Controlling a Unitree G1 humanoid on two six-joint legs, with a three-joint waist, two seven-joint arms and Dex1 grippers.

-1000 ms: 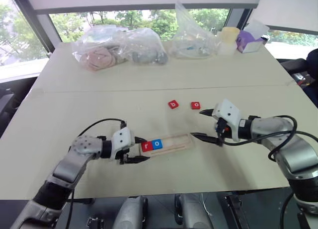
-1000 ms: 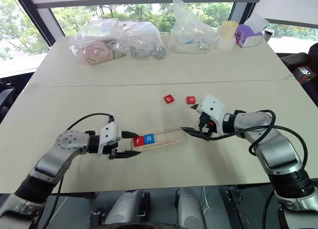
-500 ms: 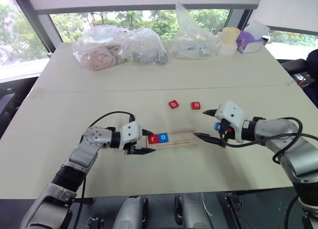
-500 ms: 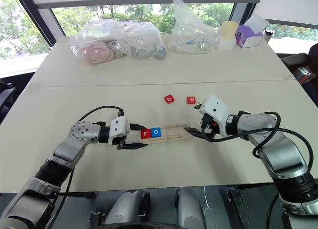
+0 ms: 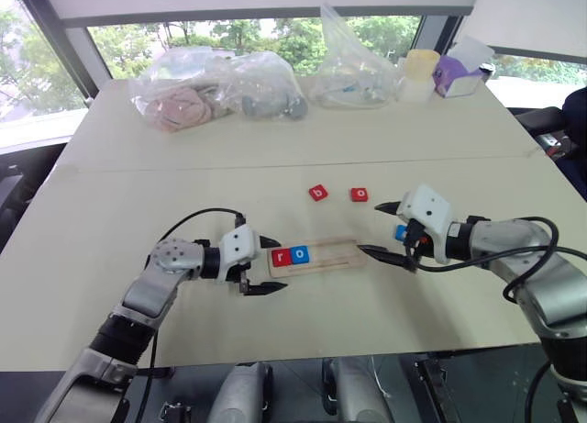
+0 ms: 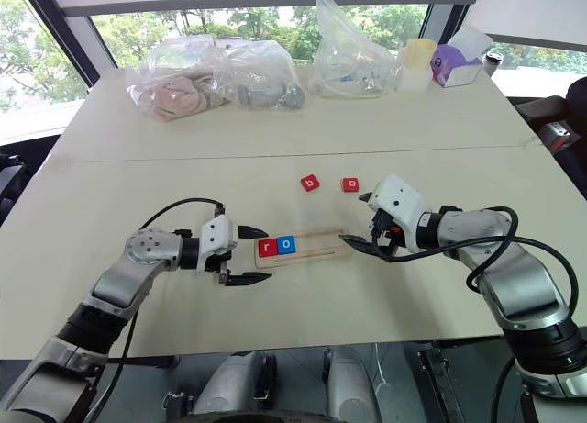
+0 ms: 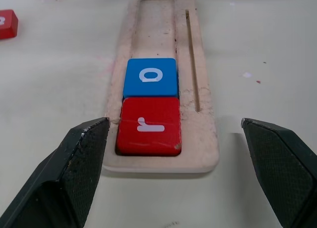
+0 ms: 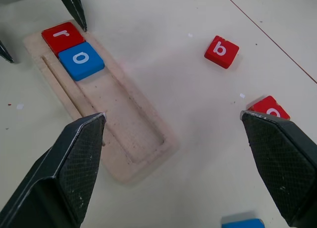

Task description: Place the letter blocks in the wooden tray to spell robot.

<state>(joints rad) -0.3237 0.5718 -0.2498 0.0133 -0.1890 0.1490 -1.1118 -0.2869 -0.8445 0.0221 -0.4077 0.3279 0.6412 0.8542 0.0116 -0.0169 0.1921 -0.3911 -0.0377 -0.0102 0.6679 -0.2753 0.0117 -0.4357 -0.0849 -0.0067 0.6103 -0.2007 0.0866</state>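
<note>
The wooden tray [image 5: 328, 254] lies mid-table, with a red r block [image 5: 280, 256] and a blue o block [image 5: 300, 254] side by side at its left end. My left gripper [image 5: 280, 266] is open, its fingers [image 7: 81, 154] standing either side of that end without touching it. A red b block [image 5: 318, 193] and a red o block [image 5: 359, 194] lie loose on the table beyond the tray. My right gripper [image 5: 369, 228] is open and empty at the tray's right end. A blue block [image 8: 242, 223] lies under it, its letter hidden.
Clear plastic bags [image 5: 215, 88] of odds and ends, a yellow cup [image 5: 422, 70] and a purple box [image 5: 456, 74] line the far side of the table. A seam [image 5: 183, 169] crosses the tabletop. The table's front edge [image 5: 303, 359] runs close below the arms.
The half-open left gripper and the tray shifted slightly to the right. The left gripper then opened wide around the tray's left end. The right gripper stayed open.
</note>
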